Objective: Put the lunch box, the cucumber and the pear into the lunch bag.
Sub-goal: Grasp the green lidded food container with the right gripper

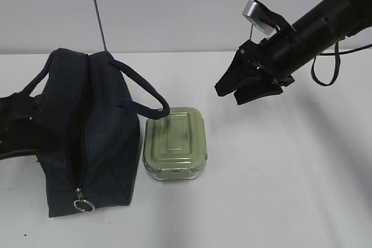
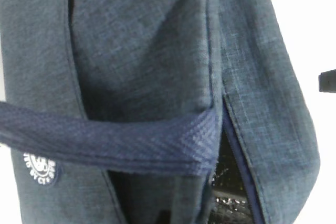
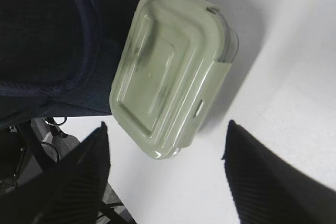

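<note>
Right claw (image 1: 241, 88), jaws wide and empty, upper right of frame above the box (image 1: 175, 142) at centre beside the bag (image 1: 87, 137) on the desk (image 1: 279, 190); left claw at far left, closed; a skewed descent could nudge the box from the fingers (image 3: 79, 171).

Navy lunch bag (image 1: 104, 143) (woven texture), sage-green lunch box (image 1: 175, 140)

A white table (image 1: 279, 201) meets a pale grey wall (image 1: 174, 4) under soft light.

Right gripper (image 1: 239, 92) raised, jaws spread
</note>
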